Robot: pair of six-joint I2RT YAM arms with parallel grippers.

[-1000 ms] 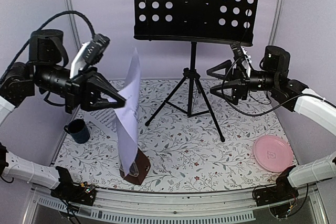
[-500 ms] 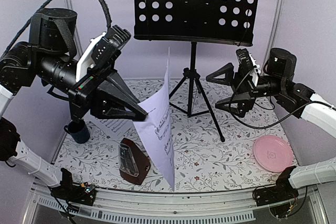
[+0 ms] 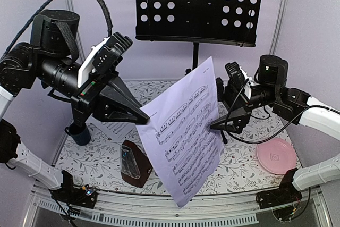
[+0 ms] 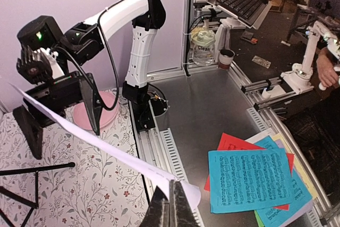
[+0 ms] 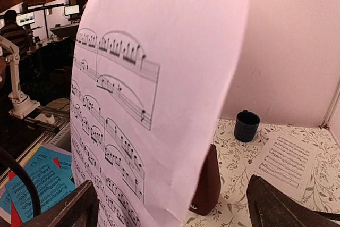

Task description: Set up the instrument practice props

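My left gripper (image 3: 144, 116) is shut on the left edge of a white sheet of printed music (image 3: 186, 131) and holds it up over the table's middle, printed side towards the top camera. The left wrist view shows the closed fingertips (image 4: 171, 208) pinching that sheet (image 4: 106, 144). My right gripper (image 3: 217, 107) is open at the sheet's right edge, and in its wrist view the sheet (image 5: 159, 78) hangs between its spread fingers (image 5: 276, 206). The black music stand (image 3: 199, 6) rises at the back. The dark-red metronome (image 3: 133, 163) stands front left. A second sheet (image 3: 118, 127) lies flat.
A dark blue mug (image 3: 79, 133) stands at the table's left edge, and a pink plate (image 3: 276, 155) lies front right. The stand's tripod legs (image 4: 32, 169) spread behind the held sheet. Coloured sheets (image 4: 255, 179) lie on a bench beyond the table.
The left gripper has swung the held sheet from edge-on to face-on and carried it rightward. The right gripper has come down and left to the sheet's right edge, still open.
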